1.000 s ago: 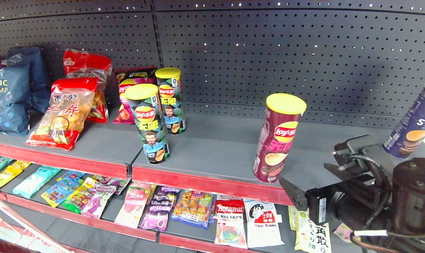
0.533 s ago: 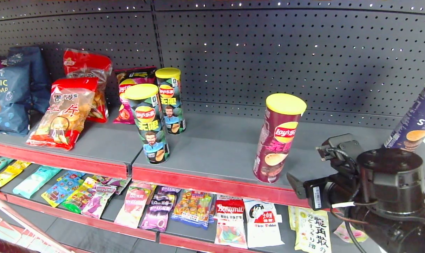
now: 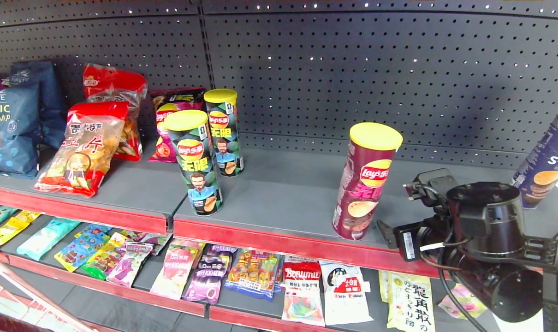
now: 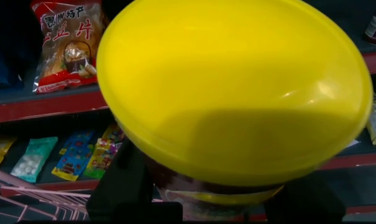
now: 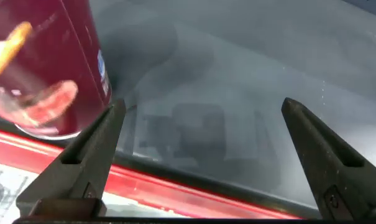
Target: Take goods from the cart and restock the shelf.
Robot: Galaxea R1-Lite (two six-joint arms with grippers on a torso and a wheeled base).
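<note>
Right tool (image 5: 201, 106) open close by, maroon can (image 3: 364, 182) standing

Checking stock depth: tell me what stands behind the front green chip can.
A second green can stands behind it, a dark chip bag further back. The cans cover part of the bag.

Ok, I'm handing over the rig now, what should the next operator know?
Left gripper: shut on a yellow-lidded cylindrical chip can, held before the shelving, not yet placed.
Right gripper: open, empty, at the front edge of the grey metal shelf, beside the maroon yellow-lidded chip can.
Done: that maroon can stands upright on the shelf, ungripped.
Left: set the held can on the shelf's bare space.
</note>
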